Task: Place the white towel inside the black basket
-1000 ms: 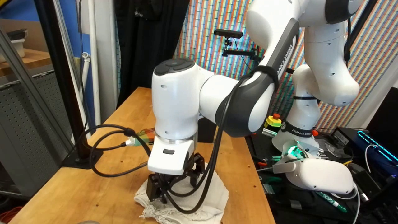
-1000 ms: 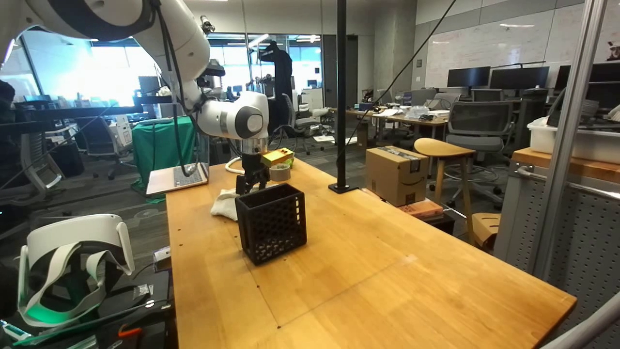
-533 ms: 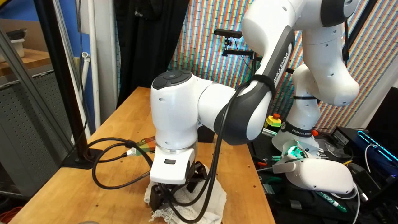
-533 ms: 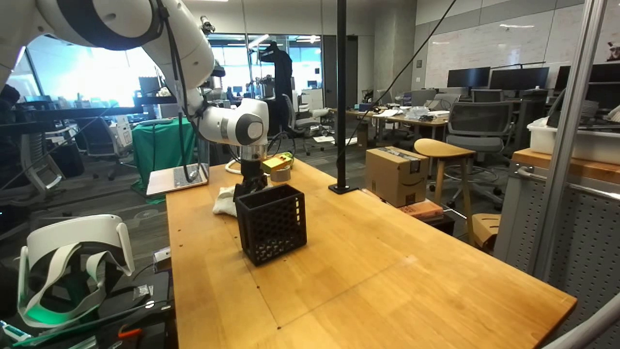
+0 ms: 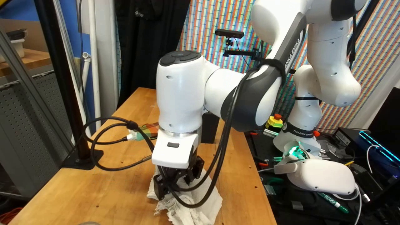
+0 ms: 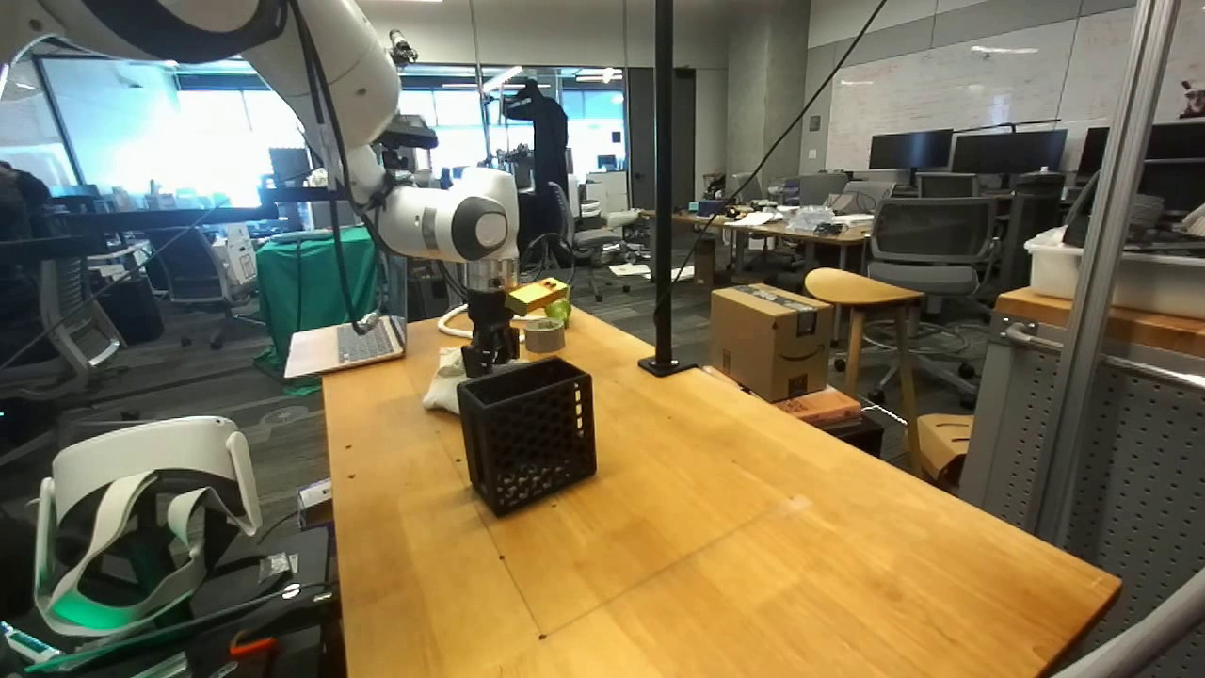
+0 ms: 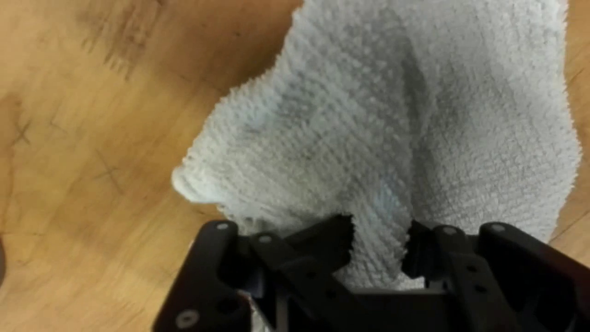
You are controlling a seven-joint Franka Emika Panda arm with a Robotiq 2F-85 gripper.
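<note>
The white towel (image 7: 488, 129) lies wrinkled on the wooden table. In the wrist view a thick fold of it rises between the black finger pads of my gripper (image 7: 379, 251), pinched from both sides. An exterior view shows the towel (image 5: 184, 215) gathered under my gripper (image 5: 177, 186), its frayed edge hanging near the table. The black basket (image 6: 532, 438) stands upright on the table beside the gripper and hides part of the towel (image 6: 444, 386) in that exterior view. Behind the arm, only a dark side of the basket (image 5: 210, 128) shows. Its inside floor is hidden.
A yellow box (image 6: 537, 297) is fixed to the arm and a tape roll (image 6: 544, 336) sits beyond the gripper, with a laptop (image 6: 353, 344) to one side. A black post (image 6: 664, 207) rises at the table edge. Loose arm cables (image 5: 109, 168) loop low over the tabletop.
My gripper sank onto the towel, closed on a fold of it, then rose a little. The towel has bunched up and drawn in under the jaws. The basket has stayed put.
</note>
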